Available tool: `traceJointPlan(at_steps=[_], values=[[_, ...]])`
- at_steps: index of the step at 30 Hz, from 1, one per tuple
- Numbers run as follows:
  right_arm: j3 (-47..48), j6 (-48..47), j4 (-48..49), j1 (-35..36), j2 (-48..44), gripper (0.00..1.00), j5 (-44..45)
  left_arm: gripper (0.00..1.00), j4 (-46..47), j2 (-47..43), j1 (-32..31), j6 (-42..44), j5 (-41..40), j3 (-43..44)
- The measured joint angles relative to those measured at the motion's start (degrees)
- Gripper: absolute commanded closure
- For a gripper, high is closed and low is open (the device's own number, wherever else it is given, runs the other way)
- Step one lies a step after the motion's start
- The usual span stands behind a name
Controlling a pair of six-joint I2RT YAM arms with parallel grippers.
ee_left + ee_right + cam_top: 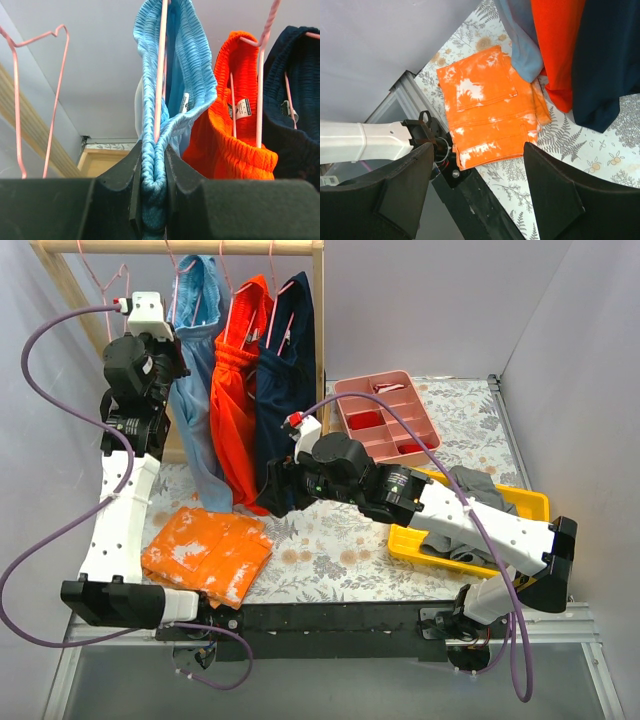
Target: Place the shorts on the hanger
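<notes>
The light blue shorts [197,390] hang on a pink wire hanger [160,75] from the wooden rail at the back left. The hanger wire runs up through the gathered waistband [192,65]. My left gripper [172,352] is raised beside the shorts and shut on the lower fold of the waistband [152,185]. My right gripper [268,495] hovers open and empty above the table in front of the hanging clothes. In its own view [478,150] nothing lies between the fingers. The blue leg hem [522,45] shows at the top of that view.
Orange shorts [235,390] and navy shorts [290,370] hang right of the blue ones. An empty pink hanger [35,100] hangs to the left. A folded orange bleached garment [208,552] lies front left. A pink tray [372,381] and a yellow bin [525,502] of grey clothes stand right.
</notes>
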Motion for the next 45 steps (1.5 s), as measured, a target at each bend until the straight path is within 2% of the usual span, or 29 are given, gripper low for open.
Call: traceJointPlan(at_steps=[9,10,11,13,14,15,16,23,28,30,32,35,36,39,42,45], values=[[-2.91,0.04,-0.28,0.00,-1.11,0.20,0.74,0.99,1.79,0.11,5.22,-2.47,6.29,-5.90],[-3.19,0.02,-0.44,0.00,-1.36,0.20,0.90,0.92,1.68,0.11,5.84,-2.91,6.62,-6.25],[-3.69,0.02,-0.46,0.00,-1.77,0.20,1.22,0.71,1.68,0.13,6.38,-3.32,6.99,-6.38],[-4.44,0.02,-0.55,0.00,-2.47,0.19,1.73,0.58,1.31,0.02,7.06,-3.91,7.06,-6.34],[-4.79,0.02,-0.63,-0.04,-2.84,0.19,1.97,0.38,0.87,-0.02,7.26,-4.70,7.06,-5.95],[-4.96,0.02,-0.74,-0.04,-3.10,0.18,2.23,0.26,0.39,-0.02,7.41,-5.09,6.95,-5.40],[-5.05,0.02,-0.83,-0.04,-3.32,0.18,2.54,0.03,-0.39,-0.07,7.50,-5.44,6.84,-4.61],[-5.29,-0.04,-0.96,-0.11,-4.57,0.11,4.33,0.02,-7.52,-1.46,7.52,-11.91,7.43,4.72],[-6.97,-0.26,-1.31,-0.13,-6.86,0.07,6.88,0.02,-9.88,-8.24,7.02,-18.08,15.02,3.45],[-8.50,-0.24,-1.29,-0.15,-8.52,0.05,8.50,0.02,-10.47,-10.73,4.61,-19.80,16.44,2.38],[-10.64,-0.15,-1.49,-0.17,-10.64,0.04,10.51,0.02,-11.15,-12.04,-0.68,-20.61,16.37,1.79],[-14.53,0.28,-1.81,-0.48,-14.27,0.03,13.92,0.02,-12.24,-11.67,-13.29,-20.79,12.66,1.79],[-16.20,0.59,-2.40,-0.63,-15.98,0.03,15.50,0.02,-12.98,-10.95,-19.30,-20.76,10.14,1.79],[-20.26,1.95,-3.82,-1.14,-20.26,0.02,19.52,0.02,-14.82,-8.20,-30.60,-20.65,4.98,1.75],[-25.38,4.50,-4.94,-1.55,-25.57,0.02,23.85,0.02,-14.93,-6.01,-40.04,-20.90,-1.27,-1.05],[-31.67,7.87,-6.47,-1.73,-31.28,0.02,27.04,0.02,-14.67,-4.63,-46.14,-22.82,-3.61,-7.45]])
